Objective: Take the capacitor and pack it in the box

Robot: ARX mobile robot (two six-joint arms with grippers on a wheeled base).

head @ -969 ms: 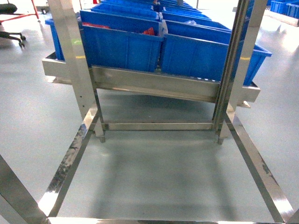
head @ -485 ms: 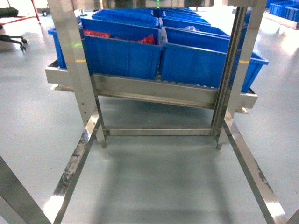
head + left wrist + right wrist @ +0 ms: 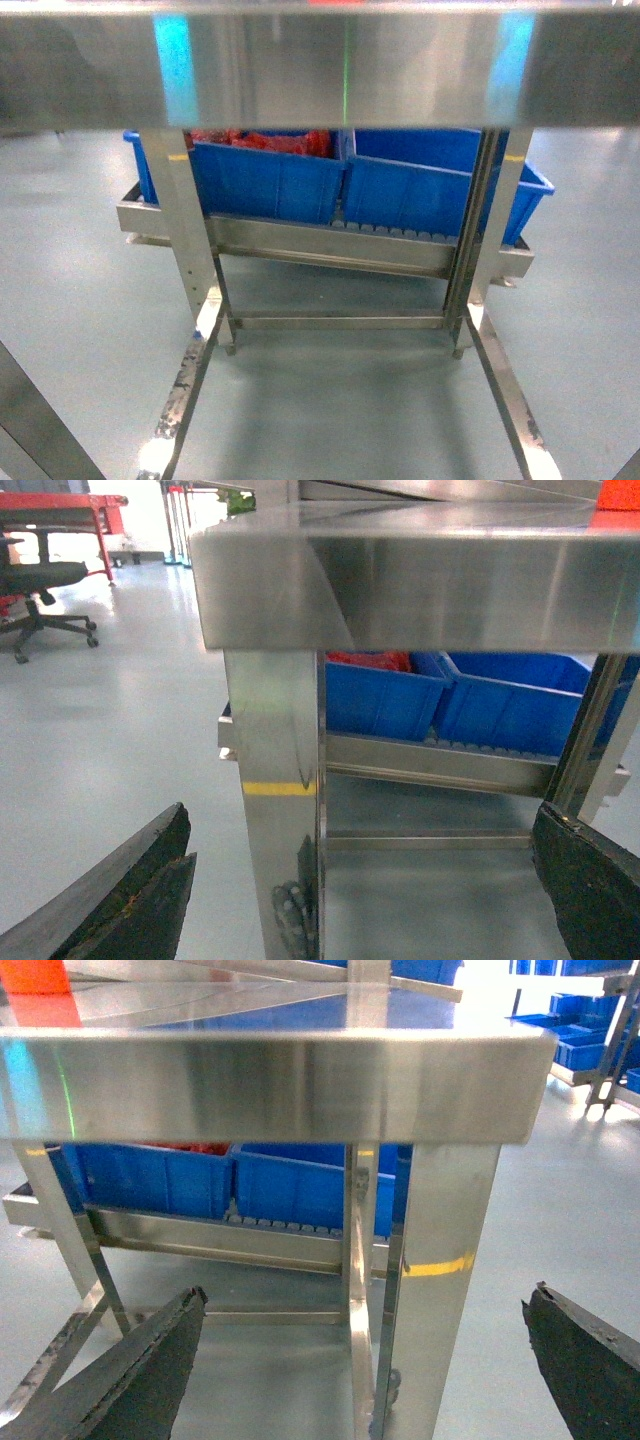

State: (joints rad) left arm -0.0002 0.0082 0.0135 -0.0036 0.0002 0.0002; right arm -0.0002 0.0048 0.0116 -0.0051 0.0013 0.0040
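- Head view: the front edge of a stainless steel bench [image 3: 330,70] fills the top of the frame as a broad reflective band; its top surface is not visible from here.
- Below that edge, a steel rack [image 3: 330,250] carries blue bins [image 3: 440,195] side by side, tilted toward the camera. The left-hand bin [image 3: 265,180] holds red items [image 3: 265,140], too indistinct to identify.
- Steel uprights [image 3: 185,220] and floor rails [image 3: 185,385] of the frame stand on a grey-green floor [image 3: 340,410].
- Left pincer [image 3: 365,890]: jaws spread wide apart, nothing between them. One dark finger [image 3: 130,890] sits at lower left of the left wrist view, the other at lower right. Between them are a bench leg [image 3: 280,810] with a yellow stripe and the bins behind it.
- Same view, far left background: an office chair [image 3: 45,590] and a red-framed table [image 3: 70,505].
- Right pincer [image 3: 365,1360]: jaws likewise spread wide, holding nothing. Worn dark fingers [image 3: 140,1370] at the lower corners of the right wrist view; the bench edge and a leg lie ahead.
- Right wrist view, top left: an orange patch [image 3: 35,975] sits on the bench top; its identity cannot be determined.
- More blue bins on shelving [image 3: 580,1030] at far right.
- Task items: neither the capacitor nor the pink box shows in any view; location cannot be stated.
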